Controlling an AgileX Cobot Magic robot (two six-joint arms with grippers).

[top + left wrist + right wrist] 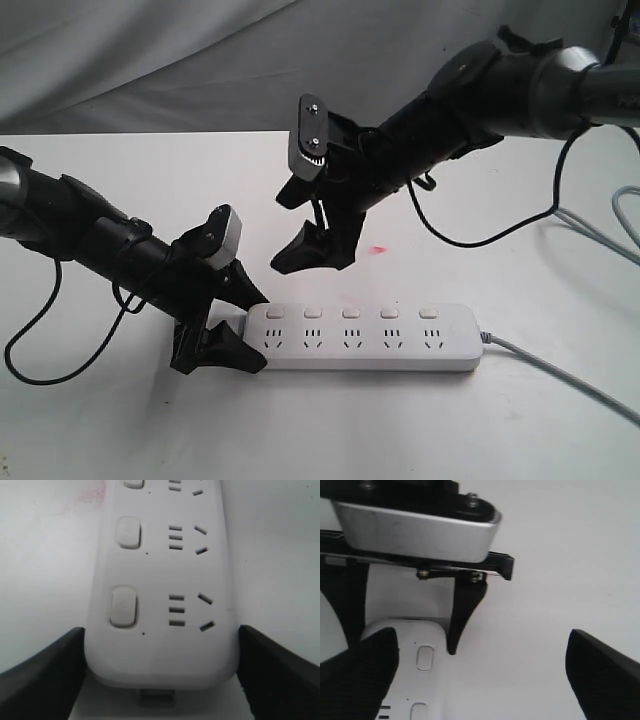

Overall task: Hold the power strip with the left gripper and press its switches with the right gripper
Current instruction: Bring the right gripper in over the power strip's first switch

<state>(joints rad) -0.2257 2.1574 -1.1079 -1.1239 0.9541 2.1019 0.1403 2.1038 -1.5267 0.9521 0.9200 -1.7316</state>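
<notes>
my black two-jawed left gripper [262,332] is clamped on the long flat white plastic power strip [370,340]. in the left wrist view its two dark fingers [45,677] press against both long sides of the strip's rounded end, and the small grey-white block on the wrist sits just above that end in the exterior view. the strip lies flat on the white desk [450,430], running from the left gripper out to the right. its five sockets [350,338] face up, and a row of small square white push-button switches [350,313] runs along the far edge, one per socket. a grey cord [560,375] leaves the strip's right end and trails off across the desk.

my black two-fingered right gripper [288,230], with its grey screwed plate, hangs over the desk just behind the strip's left end. its jaws stand wide apart in the right wrist view, with nothing between them. i see the first two switches below it, and the fingers [605,675] are apart from them.

a faint pink-red smudge [377,249] marks the desk behind the strip, and a grey cloth [200,60] hangs at the back.
</notes>
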